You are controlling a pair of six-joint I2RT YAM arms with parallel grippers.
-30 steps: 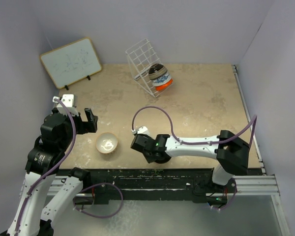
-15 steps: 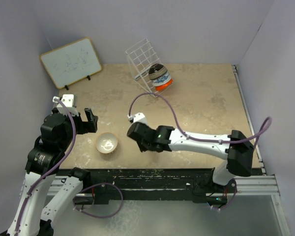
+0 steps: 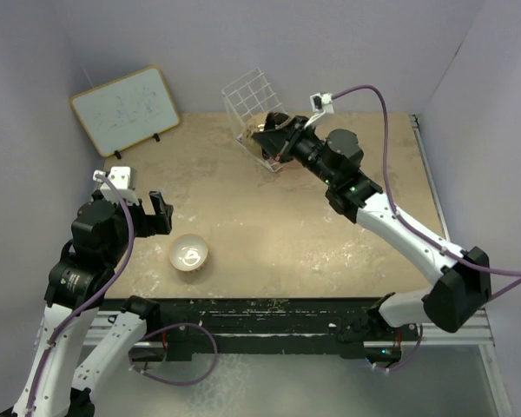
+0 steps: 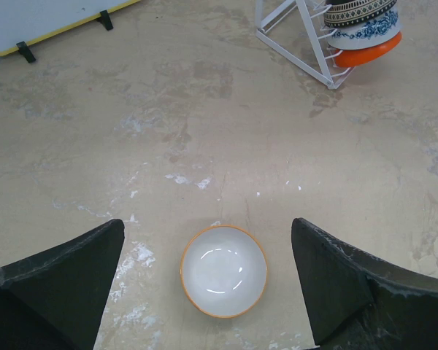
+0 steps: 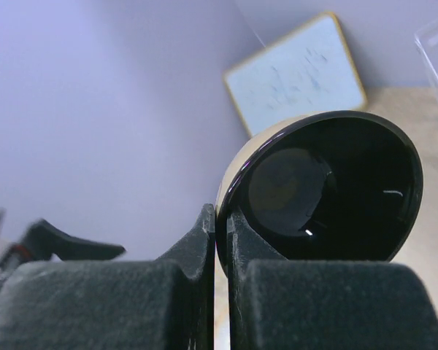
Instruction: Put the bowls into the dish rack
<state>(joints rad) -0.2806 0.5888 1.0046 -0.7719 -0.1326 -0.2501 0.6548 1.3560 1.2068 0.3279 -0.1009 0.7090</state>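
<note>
The right gripper is clenched on the rim of a glossy black bowl, one finger inside the wall and one outside, so the bowl is tipped on edge. In the top view it hangs right at the white wire dish rack at the far side of the table. In the rack a brown patterned bowl, a blue-and-white bowl and an orange bowl lean stacked together. The left gripper is spread wide, grasping nothing, above a white bowl with an orange rim that sits upright on the table. A whiteboard stands at the far left.
</note>
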